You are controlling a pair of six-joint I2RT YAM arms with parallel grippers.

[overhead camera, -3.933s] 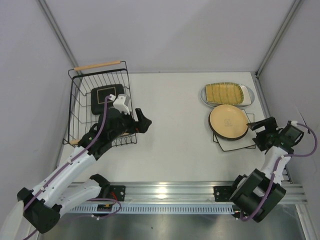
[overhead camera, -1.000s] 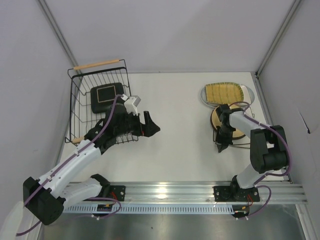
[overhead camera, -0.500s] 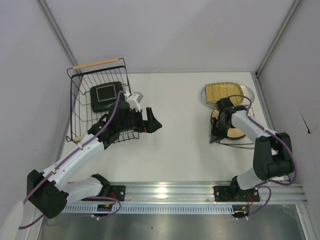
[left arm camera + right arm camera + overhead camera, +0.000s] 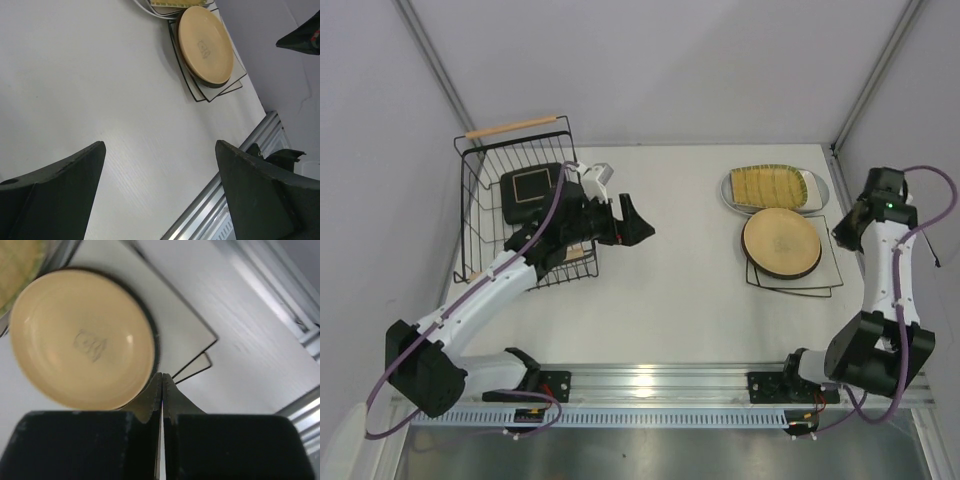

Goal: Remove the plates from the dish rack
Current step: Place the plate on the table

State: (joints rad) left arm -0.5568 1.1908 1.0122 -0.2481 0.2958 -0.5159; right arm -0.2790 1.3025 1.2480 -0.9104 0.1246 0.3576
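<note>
The dish rack [image 4: 513, 128] stands just behind the spread, empty left fingers [image 4: 50, 190], its long axis crosswise to them, with a dark square plate [image 4: 532, 190] flat inside. Ahead of the right fingers [image 4: 150, 402], which are pressed together, the tan plate [image 4: 55, 325] bears a stamp [image 4: 90, 344] that cannot be read.

Black wire dish rack [image 4: 472, 225]: thin metal rod w/ dark coating, slight sheen; its light bar handle [image 4: 515, 127] is bare wood, matt. Tan round plate [image 4: 80, 357]: smooth glossy ceramic glaze (a small highlight sits on it), faint stamp in centre. White square plates [image 4: 180, 335] under it: smooth, satin, thin black edges. Mustard ribbed rectangular plate [image 4: 767, 185]: ridged top. White table [image 4: 90, 75]: matt, fine linear grain. Front rail [image 4: 660, 381]: brushed aluminium, approx. satin. Left gripper [image 4: 160, 150] fingers [image 4: 55, 190]: matt black plastic. Purple cable [image 4: 535, 235]: smooth sheath.
</note>
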